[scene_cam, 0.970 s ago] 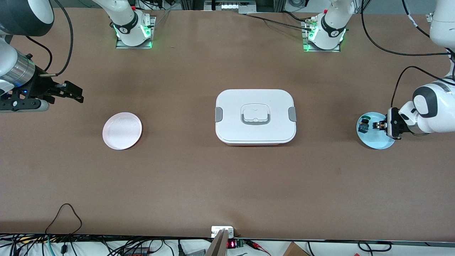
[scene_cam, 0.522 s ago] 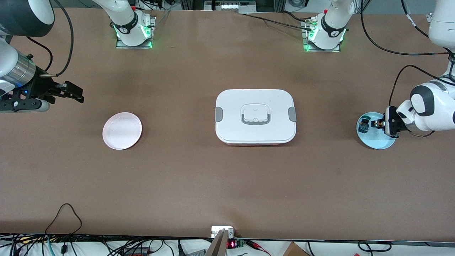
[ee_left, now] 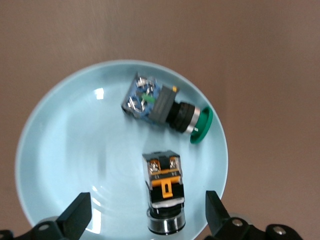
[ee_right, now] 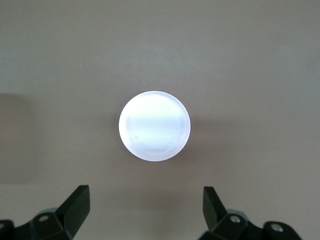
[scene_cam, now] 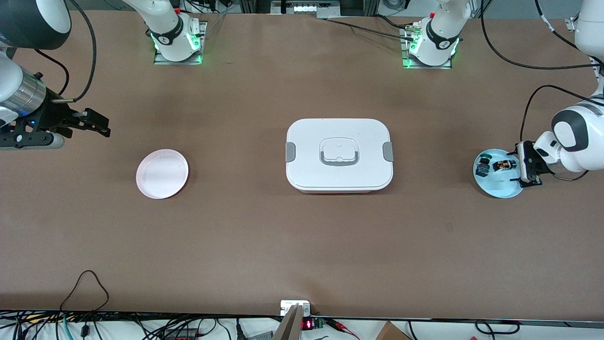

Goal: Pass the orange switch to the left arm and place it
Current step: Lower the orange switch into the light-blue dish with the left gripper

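The orange switch (scene_cam: 504, 165) lies on its side on a light blue plate (scene_cam: 500, 188) at the left arm's end of the table. In the left wrist view the orange switch (ee_left: 164, 192) lies between the spread fingers of my left gripper (ee_left: 147, 216), untouched. My left gripper (scene_cam: 514, 166) is open, low over that plate. The white box (scene_cam: 339, 153) stands shut in the middle of the table. My right gripper (scene_cam: 101, 126) is open and empty, held above the table at the right arm's end, and also shows in the right wrist view (ee_right: 145, 210).
A second switch with green and blue parts (ee_left: 165, 107) lies on the blue plate (ee_left: 60, 150) beside the orange one, toward the box (scene_cam: 482, 165). A pink plate (scene_cam: 162, 173) sits near the right arm's end (ee_right: 154, 125).
My left gripper's fingers stood close together at the orange switch and are now spread open. The hand has risen a little. The right arm has barely moved.
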Controlling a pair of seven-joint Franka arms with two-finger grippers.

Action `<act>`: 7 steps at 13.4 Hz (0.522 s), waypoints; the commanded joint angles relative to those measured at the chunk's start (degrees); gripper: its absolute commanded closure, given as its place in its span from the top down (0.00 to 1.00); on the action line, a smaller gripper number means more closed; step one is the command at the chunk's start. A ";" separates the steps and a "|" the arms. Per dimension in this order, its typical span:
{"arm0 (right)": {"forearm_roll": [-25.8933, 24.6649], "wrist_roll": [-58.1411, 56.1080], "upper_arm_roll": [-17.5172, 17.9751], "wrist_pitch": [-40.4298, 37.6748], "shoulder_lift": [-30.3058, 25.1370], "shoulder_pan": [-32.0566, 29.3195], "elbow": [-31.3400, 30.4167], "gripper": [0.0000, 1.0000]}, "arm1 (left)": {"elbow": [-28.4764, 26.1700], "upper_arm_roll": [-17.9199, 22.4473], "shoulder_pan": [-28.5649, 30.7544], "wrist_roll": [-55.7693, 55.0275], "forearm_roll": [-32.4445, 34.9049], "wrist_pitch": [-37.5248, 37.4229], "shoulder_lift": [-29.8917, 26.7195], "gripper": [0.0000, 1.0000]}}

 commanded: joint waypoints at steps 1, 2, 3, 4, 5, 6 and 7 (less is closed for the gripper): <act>0.77 0.62 0.02 0.91 -1.15 -0.13 -1.24 1.00 | -1.30 -1.13 0.67 1.43 -1.20 -3.37 -4.78 1.00; 0.77 0.62 0.02 0.91 -1.15 -0.05 -1.24 1.00 | -1.13 -1.39 0.58 1.26 -1.20 -4.34 -5.58 1.00; 0.77 0.62 0.02 0.82 -1.15 0.04 -1.24 1.00 | -0.86 -1.92 0.58 0.91 -1.20 -5.13 -6.28 1.00; 0.77 0.62 0.02 0.91 -1.06 0.04 -1.24 1.00 | -0.69 -2.18 0.32 0.56 -1.20 -5.57 -6.98 1.00; 0.77 0.62 0.02 0.91 -1.06 0.04 -1.15 1.00 | -0.68 -2.19 -0.12 -0.05 -1.20 -5.58 -8.03 1.00; 0.77 0.53 0.02 0.82 -1.06 0.04 -1.15 1.00 | -0.68 -2.10 -0.82 -0.67 -1.20 -5.75 -9.09 1.00; 0.77 0.62 0.02 0.82 -1.06 0.04 -1.15 1.00 | -0.51 -2.10 -1.34 -1.28 -1.20 -6.88 -10.40 1.00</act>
